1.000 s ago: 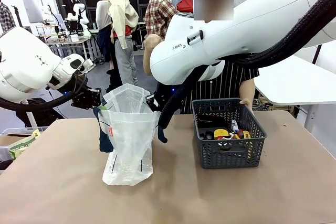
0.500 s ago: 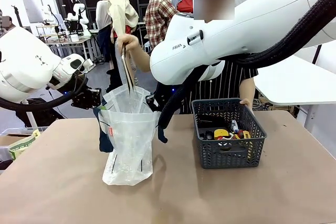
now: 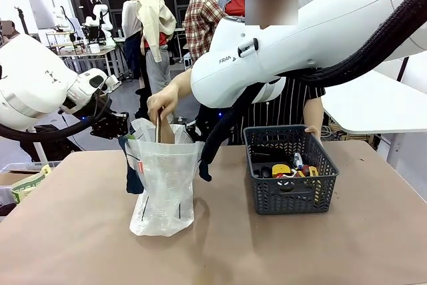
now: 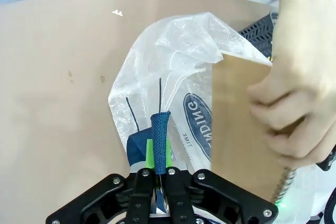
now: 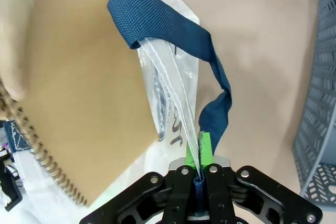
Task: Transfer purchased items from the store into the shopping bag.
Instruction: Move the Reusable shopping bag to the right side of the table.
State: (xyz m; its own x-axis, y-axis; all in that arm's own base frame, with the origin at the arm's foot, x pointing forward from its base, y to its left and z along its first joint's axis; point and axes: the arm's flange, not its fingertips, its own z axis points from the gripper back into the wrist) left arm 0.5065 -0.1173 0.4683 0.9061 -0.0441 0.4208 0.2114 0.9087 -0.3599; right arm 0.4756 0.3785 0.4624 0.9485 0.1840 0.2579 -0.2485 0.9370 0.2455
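Brown spiral-bound notebook [image 3: 165, 133] is held upright in the person's hand [image 3: 162, 105] within the mouth of the translucent crinkly plastic shopping bag [image 3: 163, 185], stretched between left gripper [image 4: 157, 155] and right gripper [image 5: 202, 153], each pinched on a dark blue strap [image 5: 157, 24].

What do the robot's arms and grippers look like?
The left arm and right arm are rounded white shells, with black ribbed cable hoses; the right bears black lettering, FRAN. The left gripper and right gripper are black with green finger pads.

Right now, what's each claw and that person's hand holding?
Left gripper: shut on a blue bag handle.
Right gripper: shut on the other handle.
Person's hand: holds a brown notebook.
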